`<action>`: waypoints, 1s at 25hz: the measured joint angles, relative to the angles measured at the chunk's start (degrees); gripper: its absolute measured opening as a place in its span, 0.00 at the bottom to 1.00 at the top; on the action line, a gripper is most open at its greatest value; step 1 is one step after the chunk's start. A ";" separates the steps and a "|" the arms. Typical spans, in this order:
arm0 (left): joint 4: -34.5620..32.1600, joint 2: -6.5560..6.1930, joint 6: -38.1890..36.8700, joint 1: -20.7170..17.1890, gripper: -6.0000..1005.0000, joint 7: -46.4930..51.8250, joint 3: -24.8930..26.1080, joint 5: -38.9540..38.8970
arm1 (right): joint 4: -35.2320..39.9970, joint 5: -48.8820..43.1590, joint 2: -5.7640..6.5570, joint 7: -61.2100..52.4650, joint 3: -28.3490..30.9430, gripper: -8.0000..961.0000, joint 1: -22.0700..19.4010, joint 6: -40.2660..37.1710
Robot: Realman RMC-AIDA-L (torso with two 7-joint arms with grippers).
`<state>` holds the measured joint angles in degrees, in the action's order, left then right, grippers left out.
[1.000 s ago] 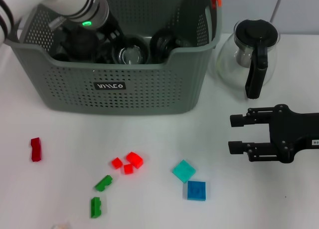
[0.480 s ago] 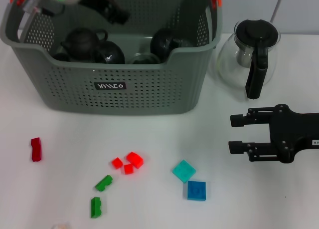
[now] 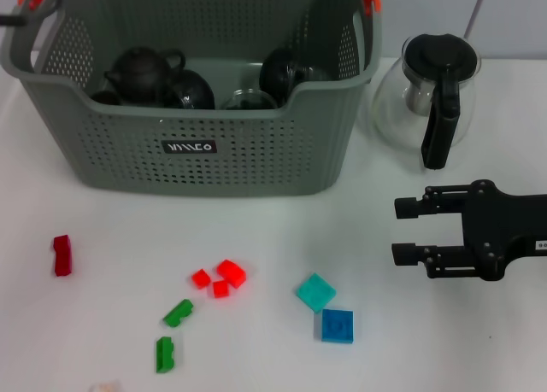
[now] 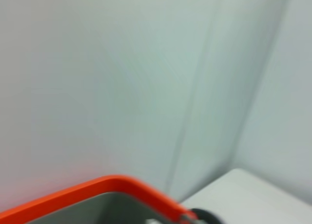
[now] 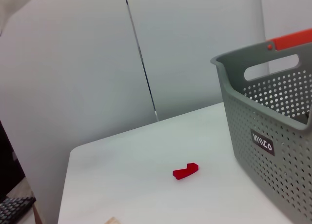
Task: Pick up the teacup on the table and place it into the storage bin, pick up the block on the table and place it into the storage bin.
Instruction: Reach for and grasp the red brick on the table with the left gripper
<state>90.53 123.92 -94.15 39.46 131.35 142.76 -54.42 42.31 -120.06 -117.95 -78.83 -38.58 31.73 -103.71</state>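
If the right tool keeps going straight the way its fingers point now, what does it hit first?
Judging from the head view, the open right tool points leftward across the white table, passing between the grey perforated storage bin and the scattered blocks. The way looks free, though the tool's height is unclear.

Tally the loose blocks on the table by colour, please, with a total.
Red: 4, one off by itself and three clustered
Green: 2
Teal: 1
Blue: 1
Total: 8
A pale scrap at the head view's bottom edge is cut off and not counted.
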 joint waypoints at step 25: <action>7.27 0.56 -18.03 -15.14 0.52 -1.48 -1.62 18.44 | -0.04 -0.26 -0.18 -0.27 -0.20 0.71 0.24 0.07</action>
<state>97.79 124.48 -112.18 24.32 129.87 141.14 -35.98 42.27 -120.33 -118.13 -79.11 -38.78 31.97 -103.64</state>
